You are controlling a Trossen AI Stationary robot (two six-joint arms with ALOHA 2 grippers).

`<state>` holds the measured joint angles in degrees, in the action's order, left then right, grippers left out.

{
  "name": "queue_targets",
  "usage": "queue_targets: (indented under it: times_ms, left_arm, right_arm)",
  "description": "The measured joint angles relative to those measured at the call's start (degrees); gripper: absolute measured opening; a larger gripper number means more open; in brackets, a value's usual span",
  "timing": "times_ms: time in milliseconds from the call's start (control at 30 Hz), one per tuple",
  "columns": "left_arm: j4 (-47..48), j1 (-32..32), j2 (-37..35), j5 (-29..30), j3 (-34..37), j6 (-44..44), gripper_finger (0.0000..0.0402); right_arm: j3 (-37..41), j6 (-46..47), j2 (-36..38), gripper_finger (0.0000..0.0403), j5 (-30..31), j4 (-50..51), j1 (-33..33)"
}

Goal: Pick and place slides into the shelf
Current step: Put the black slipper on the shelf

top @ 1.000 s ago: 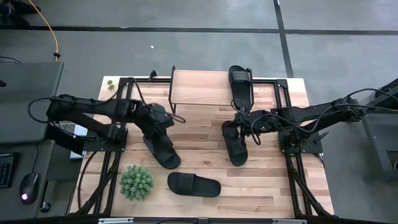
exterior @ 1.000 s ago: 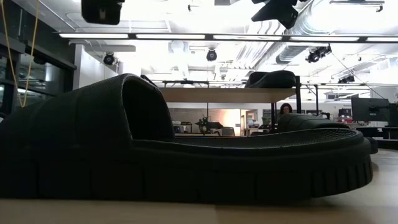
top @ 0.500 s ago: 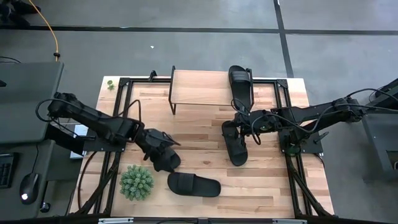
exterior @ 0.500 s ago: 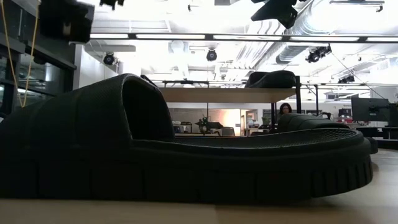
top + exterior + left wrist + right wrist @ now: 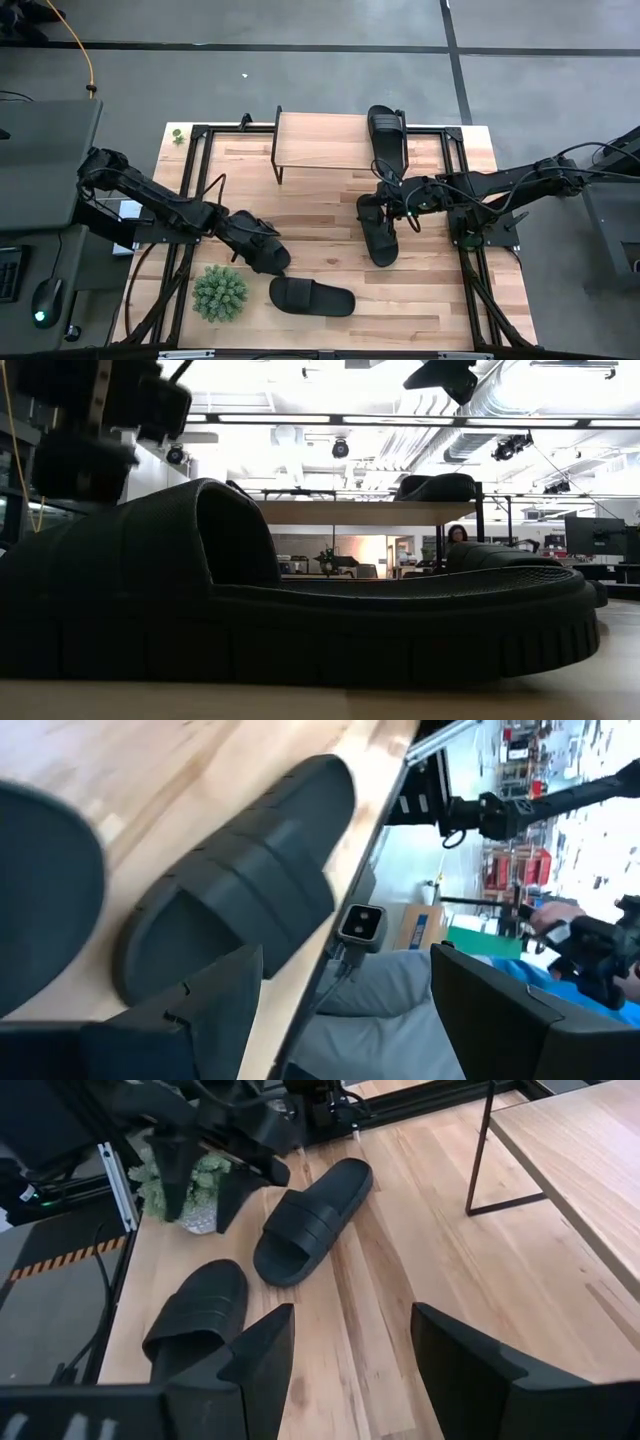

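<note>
In the high view one black slide (image 5: 387,130) lies on the shelf (image 5: 320,140), at its right end. My left gripper (image 5: 260,246) is open and stands low over a second slide (image 5: 277,264) at the table's left middle; whether it touches, I cannot tell. A third slide (image 5: 312,297) lies flat by the near edge and fills the low view (image 5: 300,590). It also shows ahead of the left fingers (image 5: 240,890). My right gripper (image 5: 384,204) is open over the far end of a fourth slide (image 5: 380,240), with only bare table between its fingers (image 5: 350,1310).
A small green plant (image 5: 220,292) stands at the near left, close to the left gripper and the second slide. The shelf's plank has free room left of the slide on it. Black frame rails (image 5: 195,160) run along the table's sides.
My left gripper has swung from the table's middle left toward the near edge and come down over the second slide; in the low view it drops into the upper left. The slides have stayed where they lay.
</note>
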<state>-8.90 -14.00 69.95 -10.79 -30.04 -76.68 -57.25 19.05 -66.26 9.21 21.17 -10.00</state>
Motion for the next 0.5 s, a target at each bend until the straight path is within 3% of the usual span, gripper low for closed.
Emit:
queue_targets:
  times_ms: [267, 500]
  left_arm:
    - [-9.9, 0.0, 0.6, 4.3, 7.5, -5.4, 0.0271]
    - [-15.9, -0.6, 5.8, 4.4, 8.0, -7.2, 0.0271]
  right_arm:
    - [0.0, 0.0, 0.0, 0.0193, -0.2, 0.0, 0.0]
    - [0.0, -0.8, 0.0, 0.0193, -0.2, 0.0, 0.0]
